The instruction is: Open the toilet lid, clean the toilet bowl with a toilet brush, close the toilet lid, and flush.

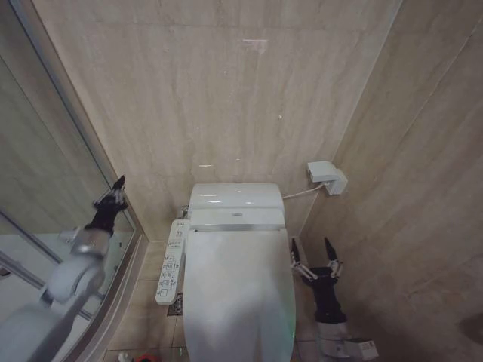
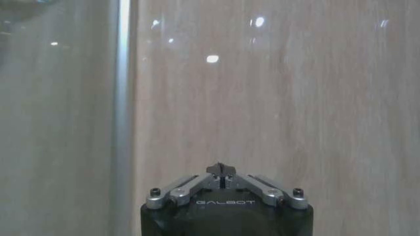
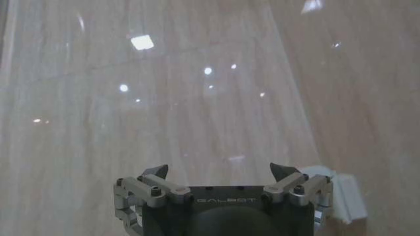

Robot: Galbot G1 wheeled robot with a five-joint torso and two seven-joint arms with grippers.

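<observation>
a: any writing?
b: "galbot" on both wrists.
a: the pincers?
b: right gripper (image 1: 316,257) spread wide, empty, just beside the closed toilet lid (image 1: 238,290); left gripper (image 1: 117,187) pinched together, empty, raised by the glass door (image 1: 38,188).

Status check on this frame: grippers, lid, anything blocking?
Left gripper shut, raised by the glass partition. Right gripper open, empty, beside the toilet. Toilet lid down, untouched. Nothing on it.

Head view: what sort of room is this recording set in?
A small bathroom, most likely: a toilet with its toilet lid shut, stone-look tiled walls, and a glass shower partition on the robot's left.
</observation>
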